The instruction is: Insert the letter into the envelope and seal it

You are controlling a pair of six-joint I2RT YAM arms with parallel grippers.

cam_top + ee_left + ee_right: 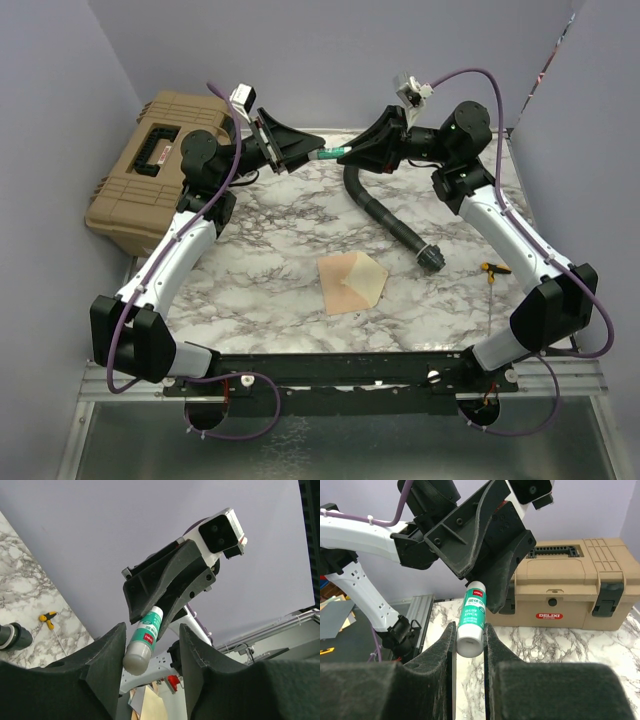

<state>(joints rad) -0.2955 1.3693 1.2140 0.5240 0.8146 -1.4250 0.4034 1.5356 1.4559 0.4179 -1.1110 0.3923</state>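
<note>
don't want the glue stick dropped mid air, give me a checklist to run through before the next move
1. Right gripper shut on the glue stick: ok.
2. Left gripper gripping the stick's other end: not ok, its fingers stand apart around it.
3. Envelope lying with its pale inside showing, ready for glue: ok.
4. Letter inside the envelope: cannot tell.
5. Black hose apart from the envelope: ok.
</note>
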